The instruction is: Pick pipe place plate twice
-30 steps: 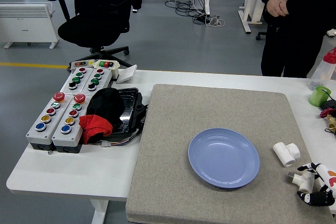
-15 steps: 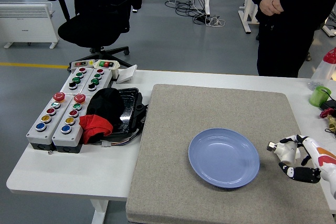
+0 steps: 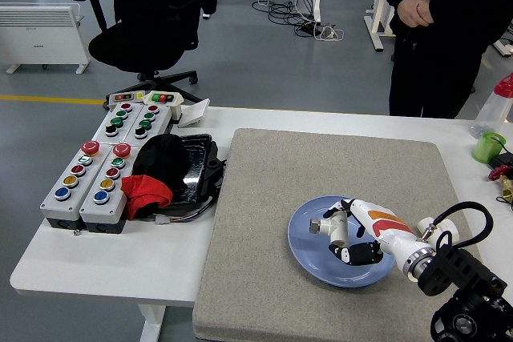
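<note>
A blue plate lies on the grey mat, right of the middle. My right hand reaches in from the lower right and is over the plate. Its fingers are curled on a small white pipe piece with a grey metal end, held just above the plate's left part. A second white pipe fitting lies on the mat right of the plate, partly hidden behind my wrist and a black cable loop. The left arm does not show.
Four grey button boxes and a black cap over a red cloth sit on the left. A green cup and a spray bottle stand at the right edge. A person stands at the far right, hands clasped.
My right hand has moved left from the mat's right edge to above the plate, carrying the pipe piece. The person has shifted slightly.
</note>
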Controlling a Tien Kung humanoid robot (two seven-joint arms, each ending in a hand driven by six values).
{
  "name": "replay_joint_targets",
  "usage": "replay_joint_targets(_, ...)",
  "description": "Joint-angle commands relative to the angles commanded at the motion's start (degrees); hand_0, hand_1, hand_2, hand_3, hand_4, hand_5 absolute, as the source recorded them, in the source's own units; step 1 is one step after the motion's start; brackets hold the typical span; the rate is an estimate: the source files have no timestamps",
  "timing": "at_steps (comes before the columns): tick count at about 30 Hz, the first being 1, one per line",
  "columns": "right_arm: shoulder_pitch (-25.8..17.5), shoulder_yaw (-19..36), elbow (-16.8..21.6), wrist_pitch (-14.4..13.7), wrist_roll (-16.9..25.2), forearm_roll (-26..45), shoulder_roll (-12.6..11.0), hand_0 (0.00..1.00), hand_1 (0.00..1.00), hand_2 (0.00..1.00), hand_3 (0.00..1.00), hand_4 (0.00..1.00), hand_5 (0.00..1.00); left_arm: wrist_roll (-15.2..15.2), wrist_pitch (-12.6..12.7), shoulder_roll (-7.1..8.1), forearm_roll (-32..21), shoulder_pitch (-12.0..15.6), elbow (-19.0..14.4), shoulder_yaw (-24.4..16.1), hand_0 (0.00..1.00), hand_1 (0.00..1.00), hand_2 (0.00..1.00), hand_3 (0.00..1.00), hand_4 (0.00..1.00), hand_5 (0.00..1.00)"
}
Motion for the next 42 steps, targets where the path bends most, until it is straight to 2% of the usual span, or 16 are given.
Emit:
replay_joint_targets(1, 0.6, -0.5, -0.6, 0.4, -0.2, 0.0, 0.4, 0.765, 0.718, 0.766, 0.781, 0.653, 0.222, 0.0, 0.0, 0.00, 0.0, 0.0, 0.0, 0.0, 0.653, 0.632, 0.631, 0.553, 0.393, 0.998)
replay_joint_targets(6, 4.2, -3.3, -4.8, 3.7, -2.3, 0.9, 2.7, 0.765, 0.718, 0.766, 0.781, 0.653, 0.222, -0.1, 0.0, 0.01, -0.4, -0.1, 0.0, 0.4, 0.653, 0.632, 0.631, 0.553, 0.393, 0.998)
replay_joint_targets(7, 4.6, -3.5, -5.4, 4.4, -2.8, 1.1, 3.0, 0.929, 0.882, 0.975, 0.986, 0.760, 0.340, -0.1, 0.0, 0.02, -0.5, -0.1, 0.0, 0.4, 0.653, 0.631, 0.631, 0.553, 0.393, 0.998)
replay_joint_targets(12, 5.4, -3.5, -7.4, 6.6, -4.0, 2.0, 3.8, 0.929, 0.882, 0.975, 0.986, 0.760, 0.340, 0.0, 0.0, 0.07, -0.6, -0.3, -0.1, 0.5, 0.653, 0.631, 0.631, 0.553, 0.393, 0.998)
replay_joint_targets(13, 5.4, -3.4, -7.5, 6.8, -3.9, 2.3, 3.8, 0.995, 0.941, 0.998, 0.998, 0.808, 0.379, 0.0, 0.0, 0.07, -0.6, -0.3, -0.1, 0.4, 0.653, 0.631, 0.630, 0.553, 0.392, 0.998)
replay_joint_targets(17, 5.2, -2.6, -7.0, 8.2, -4.3, 3.4, 3.4, 0.995, 0.941, 0.998, 0.998, 0.808, 0.379, -0.1, 0.1, 0.06, -0.4, -0.3, 0.0, 0.3, 0.653, 0.631, 0.630, 0.553, 0.392, 0.998)
replay_joint_targets(22, 4.4, -0.7, -5.4, 8.2, -4.7, 3.8, 2.7, 0.998, 0.942, 0.998, 0.998, 0.828, 0.402, -0.1, 0.0, 0.00, -0.2, -0.3, 0.0, 0.2, 0.653, 0.630, 0.630, 0.553, 0.392, 0.998)
replay_joint_targets(25, 3.4, 2.8, -3.0, 7.2, -4.7, 2.5, 1.6, 0.998, 0.940, 0.998, 0.998, 0.821, 0.405, -0.2, 0.1, 0.00, -0.1, -0.4, 0.1, 0.1, 0.653, 0.630, 0.630, 0.553, 0.392, 0.998)
replay_joint_targets(30, 2.3, 8.8, -1.5, 7.2, -4.9, 0.8, -0.5, 0.998, 0.940, 0.998, 0.998, 0.821, 0.405, -0.2, 0.0, 0.05, 0.1, -0.3, 0.1, -0.1, 0.653, 0.630, 0.630, 0.553, 0.392, 0.998)
replay_joint_targets(32, 1.9, 10.8, -2.0, 7.4, -5.1, 0.4, -1.4, 0.997, 0.937, 0.998, 0.998, 0.813, 0.399, -0.1, 0.0, 0.06, 0.2, -0.3, 0.1, -0.1, 0.653, 0.630, 0.630, 0.552, 0.392, 0.998)
replay_joint_targets(36, 0.2, 15.3, -5.4, 8.5, -6.1, -0.1, -3.4, 0.997, 0.937, 0.998, 0.998, 0.813, 0.399, 0.0, -0.1, 0.04, 0.4, -0.2, 0.0, -0.2, 0.653, 0.630, 0.630, 0.552, 0.392, 0.998)
replay_joint_targets(42, -2.0, 17.8, -8.6, 9.3, -7.1, -0.1, -4.8, 0.998, 0.937, 0.998, 0.998, 0.802, 0.388, -0.1, 0.0, -0.10, 0.4, 0.0, 0.1, -0.3, 0.653, 0.630, 0.630, 0.552, 0.391, 0.998)
